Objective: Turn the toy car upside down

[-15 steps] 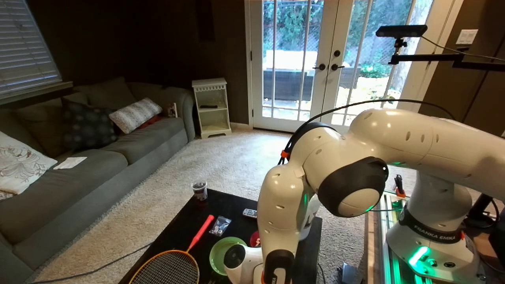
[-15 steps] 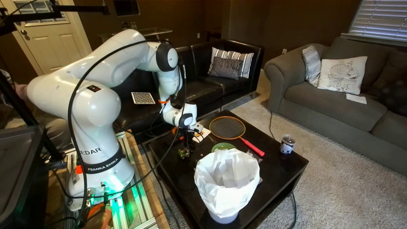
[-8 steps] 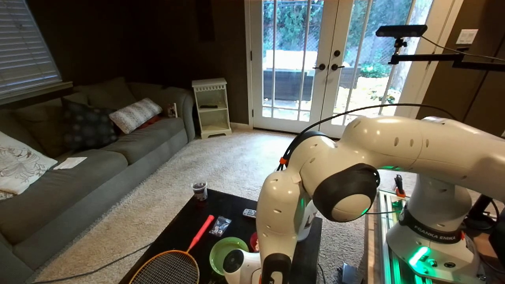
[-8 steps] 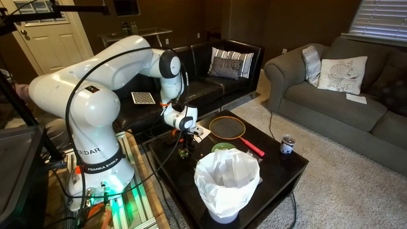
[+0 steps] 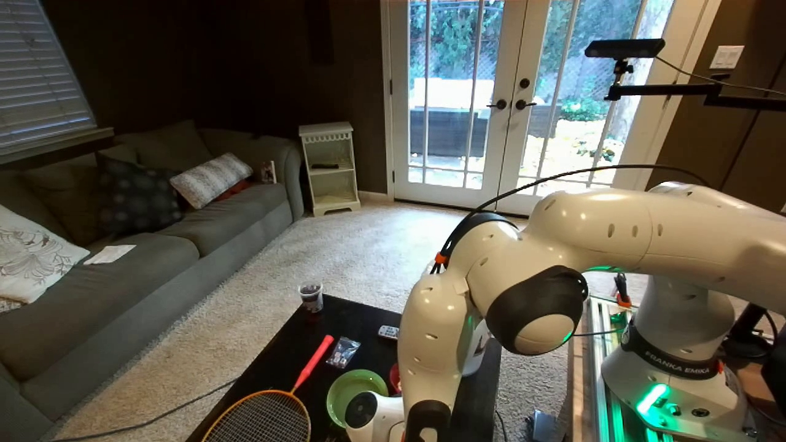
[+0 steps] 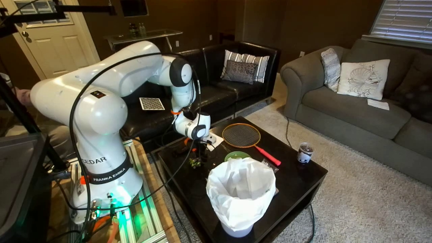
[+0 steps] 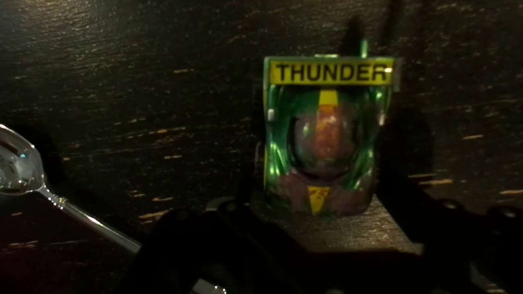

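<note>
1. One toy car (image 7: 327, 134), green with a yellow THUNDER strip, stands right side up on the dark desk (image 6: 287, 189), not yet turned over.
2. I see the tool (image 7: 314, 200) spread apart, a tip at either side of the toy car's near end; whether they touch it, I cannot tell.
3. A shiny spoon (image 7: 61, 202) lies just beside the tool, its handle running out of sight behind it.
4. Farther along the desk sits a green bowl (image 5: 350, 390), partly hidden from me by the white robot arm (image 5: 433, 344); a red thing (image 5: 394, 377) next to it is mostly covered too.
5. A racket (image 6: 241, 135) with an orange frame lies flat near the green bowl, its pinkish-red handle ending just beside a small clear packet (image 5: 344, 352).
6. A pale remote (image 5: 389, 332) lies near the packet, and a bin (image 6: 239, 200) with a white lining stands upright on the desk.
7. Out toward one corner of the desk stands a clear cup (image 6: 305, 153) holding something dark.
8. Past the desk I make out a black sofa (image 6: 216, 99) and a grey sofa (image 6: 344, 118), and, across the room, a pair of glass doors (image 5: 505, 147) bright with daylight.
</note>
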`<state>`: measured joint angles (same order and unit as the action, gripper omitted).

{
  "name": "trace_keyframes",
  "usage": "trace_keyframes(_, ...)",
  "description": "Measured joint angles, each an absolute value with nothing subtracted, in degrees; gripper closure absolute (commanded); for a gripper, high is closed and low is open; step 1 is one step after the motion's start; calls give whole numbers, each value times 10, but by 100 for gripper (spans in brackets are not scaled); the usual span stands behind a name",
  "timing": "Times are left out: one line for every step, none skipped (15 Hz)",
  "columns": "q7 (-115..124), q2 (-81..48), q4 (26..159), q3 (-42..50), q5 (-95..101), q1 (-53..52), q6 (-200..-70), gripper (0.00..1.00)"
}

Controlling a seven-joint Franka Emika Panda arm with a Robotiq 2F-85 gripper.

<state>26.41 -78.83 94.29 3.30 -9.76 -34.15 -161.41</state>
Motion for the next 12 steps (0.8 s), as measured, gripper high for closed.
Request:
trace_keyframes(264,-788,941,33,-98,-342,-1613,57)
trace_keyframes(264,-787,939,33,-98,-343,-1609,58)
trace_keyframes(264,-784,939,36,-98,-345,-1600,58)
trace_keyframes(264,-784,938,38,-97,-347,-1592,59)
trace_keyframes(264,-784,937,41,-97,-348,-1586,59)
trace_keyframes(264,-784,937,43,-96,-349,-1582,59)
trace_keyframes(264,-784,937,44,-96,-349,-1579,59)
trace_keyframes(264,-784,937,45,-95,-350,-1578,59)
trace_keyframes(264,-783,937,46,-93,-350,-1579,59)
trace_keyframes(264,-782,937,45,-92,-350,-1585,59)
trace_keyframes(261,-780,938,42,-92,-349,-1604,59)
trace_keyframes(254,-777,940,36,-92,-346,-1634,59)
